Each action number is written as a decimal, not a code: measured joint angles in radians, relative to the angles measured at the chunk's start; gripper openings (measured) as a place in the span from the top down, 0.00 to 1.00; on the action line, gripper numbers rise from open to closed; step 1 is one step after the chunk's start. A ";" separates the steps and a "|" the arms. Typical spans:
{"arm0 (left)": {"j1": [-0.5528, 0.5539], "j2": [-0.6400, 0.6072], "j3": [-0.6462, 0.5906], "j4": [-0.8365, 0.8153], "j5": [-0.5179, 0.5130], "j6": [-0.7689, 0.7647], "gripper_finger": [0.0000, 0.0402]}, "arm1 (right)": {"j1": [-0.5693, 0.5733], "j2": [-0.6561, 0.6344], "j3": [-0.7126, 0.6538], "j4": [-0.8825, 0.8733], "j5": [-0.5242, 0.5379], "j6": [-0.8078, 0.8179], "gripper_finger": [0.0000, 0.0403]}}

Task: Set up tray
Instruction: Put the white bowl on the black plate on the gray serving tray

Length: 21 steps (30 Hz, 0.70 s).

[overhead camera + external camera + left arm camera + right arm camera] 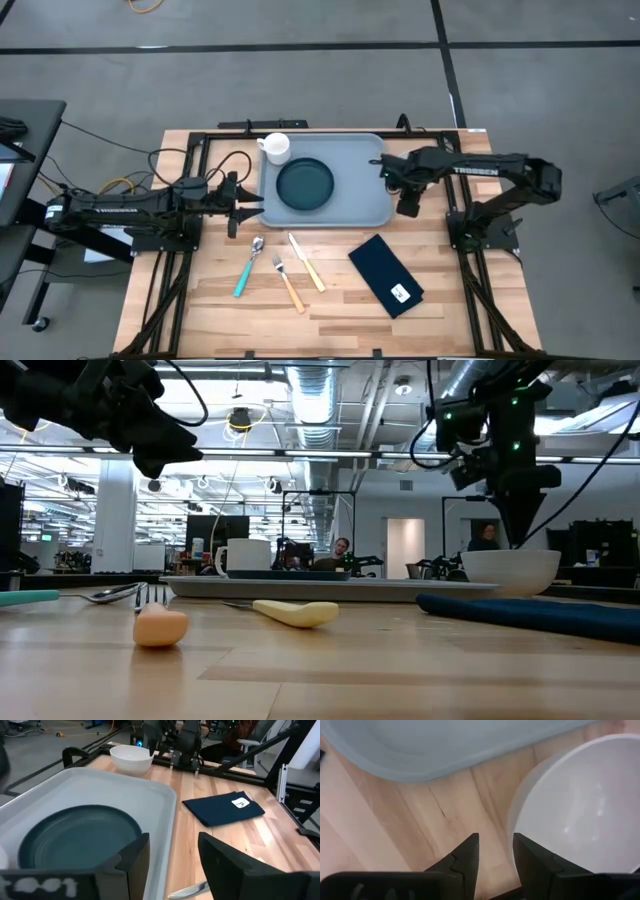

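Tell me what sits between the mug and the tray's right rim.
Only bare tray floor lies there in the high view. The mug stands at the back left, and the dark plate sits nearer the front, off that line.

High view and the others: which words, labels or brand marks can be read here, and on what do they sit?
"TROSSEN": white letters on the dark right arm, just legible in the high view.
White letters on the dark left arm: too small to read.
White tag on the dark navy rectangular cloth napkin: print too small to read.
White marks on the left gripper body: blurred.
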 joint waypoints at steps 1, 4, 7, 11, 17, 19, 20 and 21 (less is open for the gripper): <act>0.000 0.000 0.000 0.000 0.000 0.000 0.61 | 0.000 0.007 0.000 0.000 0.000 0.011 0.72; 0.000 0.000 0.000 -0.001 0.000 -0.001 0.61 | 0.000 0.022 0.000 -0.002 0.000 0.026 0.72; 0.000 0.000 0.000 -0.006 0.000 -0.001 0.61 | 0.000 0.026 0.000 -0.002 0.005 0.029 0.69; 0.000 0.000 0.000 -0.006 0.000 -0.011 0.61 | 0.000 0.026 0.000 0.001 0.058 0.047 0.63; 0.000 0.000 0.000 -0.006 0.000 -0.013 0.61 | -0.002 0.029 0.000 0.003 0.075 0.052 0.54; 0.000 0.000 0.000 -0.006 0.000 -0.013 0.61 | -0.002 0.029 0.000 0.007 0.075 0.055 0.53; 0.000 0.000 0.000 -0.006 0.000 -0.013 0.61 | -0.002 0.029 0.000 0.012 0.072 0.059 0.52; 0.000 0.000 0.000 -0.006 0.000 -0.013 0.61 | -0.002 0.029 0.000 0.018 0.069 0.065 0.52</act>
